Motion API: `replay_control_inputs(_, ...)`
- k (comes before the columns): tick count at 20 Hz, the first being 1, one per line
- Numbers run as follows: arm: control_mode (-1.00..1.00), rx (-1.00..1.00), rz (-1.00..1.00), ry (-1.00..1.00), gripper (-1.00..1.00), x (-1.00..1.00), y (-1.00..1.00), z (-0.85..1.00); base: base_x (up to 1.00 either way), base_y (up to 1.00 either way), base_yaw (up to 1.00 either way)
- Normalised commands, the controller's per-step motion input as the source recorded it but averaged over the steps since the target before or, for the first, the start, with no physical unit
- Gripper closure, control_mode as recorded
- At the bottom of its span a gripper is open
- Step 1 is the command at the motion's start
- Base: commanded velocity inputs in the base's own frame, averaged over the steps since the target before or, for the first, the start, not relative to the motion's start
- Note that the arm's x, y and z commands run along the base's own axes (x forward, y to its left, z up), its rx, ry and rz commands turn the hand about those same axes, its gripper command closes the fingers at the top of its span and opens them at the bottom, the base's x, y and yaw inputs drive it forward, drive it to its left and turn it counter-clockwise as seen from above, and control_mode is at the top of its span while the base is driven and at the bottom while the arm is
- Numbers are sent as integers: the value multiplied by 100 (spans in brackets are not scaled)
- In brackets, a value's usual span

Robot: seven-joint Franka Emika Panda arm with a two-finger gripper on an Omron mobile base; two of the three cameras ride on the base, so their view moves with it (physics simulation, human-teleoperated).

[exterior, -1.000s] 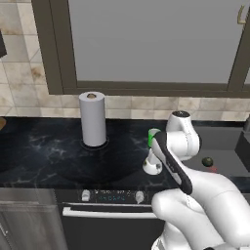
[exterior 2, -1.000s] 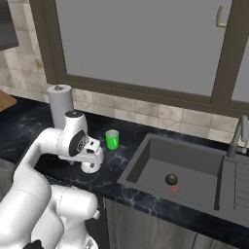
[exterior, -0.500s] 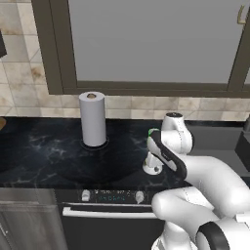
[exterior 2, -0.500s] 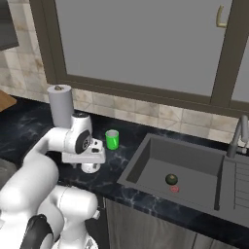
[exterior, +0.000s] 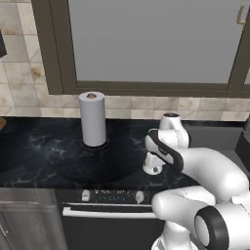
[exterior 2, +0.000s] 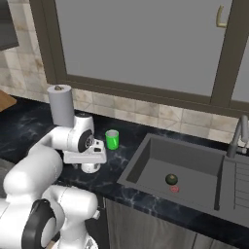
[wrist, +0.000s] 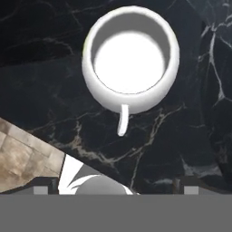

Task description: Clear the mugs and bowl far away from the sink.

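**Hovering over white mug, fingers wide**

My gripper (wrist: 115, 189) points straight down at the white mug (wrist: 130, 59), fingers spread wide, nothing held. The mug sits in the upper middle of the hand view, with its handle pointing toward the bottom edge. In the right base view my gripper (exterior 2: 91, 158) is at lower left, just above the white mug (exterior 2: 91, 168). The green mug (exterior 2: 112, 139) stands near, up-right of it. The sink (exterior 2: 194, 160) fills the right half. The paper roll (exterior: 93, 118) is left of centre in the left base view.
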Motion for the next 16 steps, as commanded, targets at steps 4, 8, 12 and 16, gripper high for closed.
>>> replay_control_inputs(4,-100,0,-7,0,-100,6,7,-16,0,0,0)
replay_control_inputs(8,-100,0,-6,0,-100,10,5,-21,0,0,0)
replay_control_inputs(12,-100,0,-1,0,-100,21,0,-24,0,0,0)
replay_control_inputs(16,-100,0,0,0,-100,21,0,-20,0,0,0)
